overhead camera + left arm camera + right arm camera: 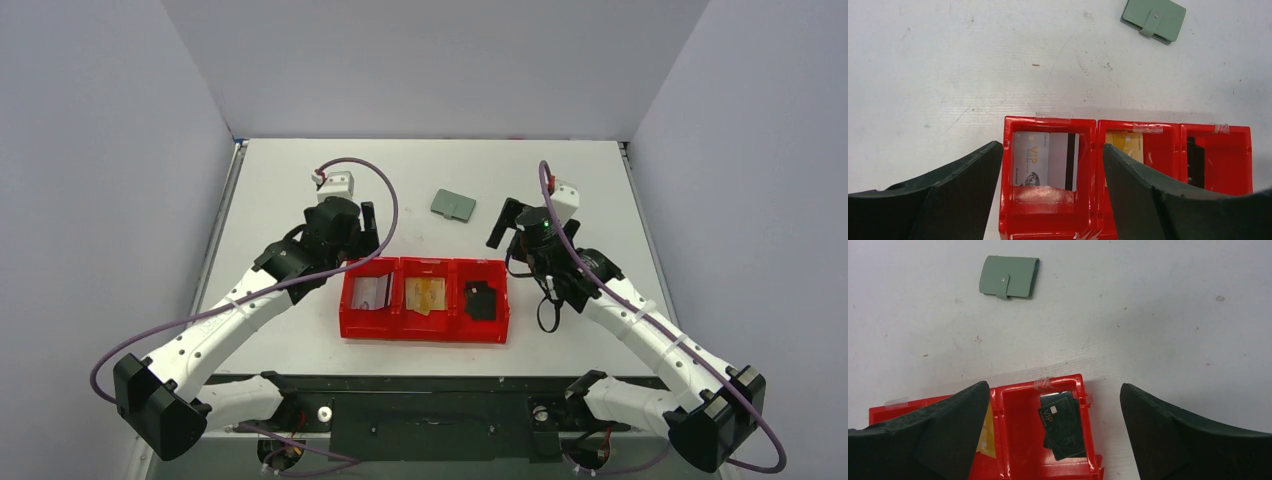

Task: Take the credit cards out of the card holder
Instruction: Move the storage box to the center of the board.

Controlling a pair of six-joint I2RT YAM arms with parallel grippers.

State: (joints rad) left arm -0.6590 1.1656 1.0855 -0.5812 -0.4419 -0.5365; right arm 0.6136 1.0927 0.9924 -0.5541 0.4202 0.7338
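The grey-green card holder (pixel 454 204) lies shut on the white table beyond the red tray, its snap tab fastened (pixel 1153 19) (pixel 1009 276). Credit cards lie in the tray: silver ones (pixel 1045 160) in the left compartment, tan-yellow ones (pixel 1128 145) in the middle, black ones (pixel 1063 425) on the right. My left gripper (pixel 345 240) (pixel 1052 146) hovers open over the left compartment, holding nothing. Over the right end of the tray, my right gripper (pixel 525 240) (pixel 1054 386) is open and empty. Neither gripper touches the card holder.
The red three-compartment tray (pixel 425 333) sits near the table's front, between both arms. Bits of clear tape stick to its far rim (pixel 1050 121). Grey walls close in the table on the left, right and back.
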